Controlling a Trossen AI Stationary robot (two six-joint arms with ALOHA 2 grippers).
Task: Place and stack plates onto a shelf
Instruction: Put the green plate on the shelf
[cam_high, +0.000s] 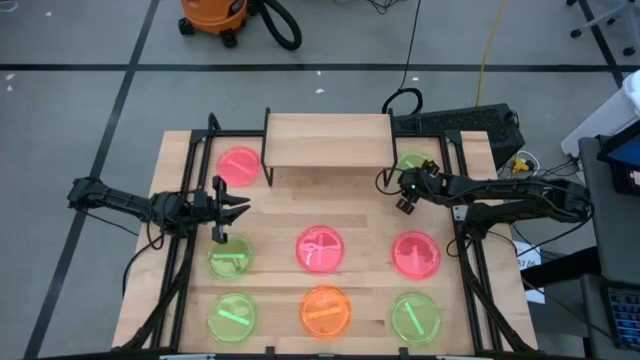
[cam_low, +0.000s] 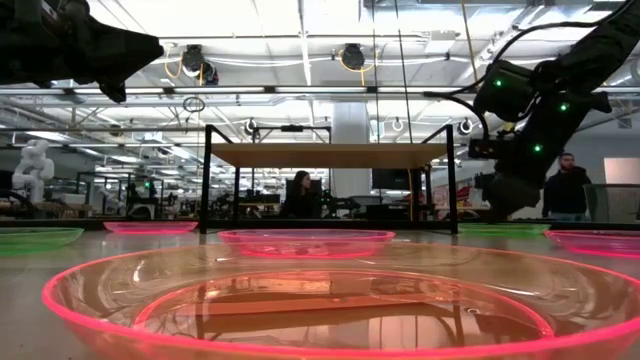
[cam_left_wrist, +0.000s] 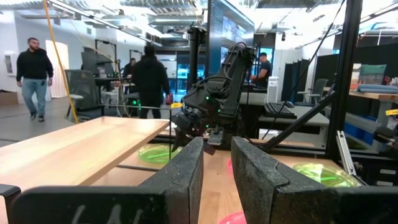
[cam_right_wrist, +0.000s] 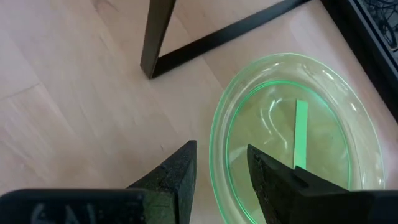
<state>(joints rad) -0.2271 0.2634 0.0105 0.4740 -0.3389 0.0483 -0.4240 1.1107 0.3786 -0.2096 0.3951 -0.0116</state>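
Just right of the shelf (cam_high: 327, 137), a green plate (cam_right_wrist: 292, 134) lay flat on the table (cam_high: 370, 215); I saw its near rim between my right gripper's (cam_right_wrist: 221, 171) parted fingers, ungripped; left gripper (cam_left_wrist: 217, 171) open, empty

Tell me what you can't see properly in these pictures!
- The green plate beside the shelf: in the high view the right gripper covers part of it.
- The same plate in the right wrist view: cut off by the picture's edge and by the gripper's own fingers.
- The pink plate in the left wrist view: only a sliver shows between the left gripper's fingers.
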